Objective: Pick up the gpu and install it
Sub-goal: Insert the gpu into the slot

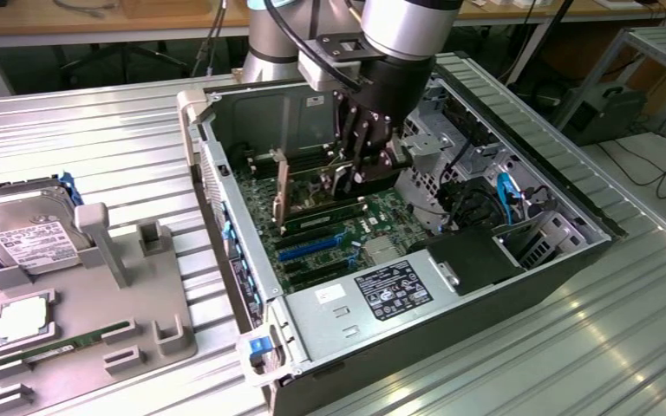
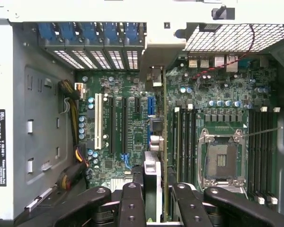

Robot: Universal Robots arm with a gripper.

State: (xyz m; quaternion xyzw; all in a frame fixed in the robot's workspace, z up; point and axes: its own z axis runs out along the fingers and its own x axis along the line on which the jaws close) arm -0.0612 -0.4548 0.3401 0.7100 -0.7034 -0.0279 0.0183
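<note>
The gpu (image 1: 310,186) is a thin card with a tan metal end bracket. It hangs on edge inside the open computer case (image 1: 519,130), just above the motherboard (image 1: 362,230). My gripper (image 1: 362,169) reaches down from above and is shut on the card's upper edge. In the wrist view the gpu (image 2: 153,179) appears edge-on between the black fingers (image 2: 132,203) of the gripper (image 2: 158,194). It runs along the blue expansion slot (image 2: 150,105), with its bracket end toward the rear slot covers (image 2: 94,59). I cannot tell whether the card touches the slot.
A grey fixture (image 1: 101,295) at the exterior view's left carries a hard drive (image 1: 21,230), a processor (image 1: 27,316) and a green memory stick (image 1: 67,347). Inside the case are a labelled power supply (image 1: 391,290), cables (image 1: 472,199) and an empty processor socket (image 2: 222,161).
</note>
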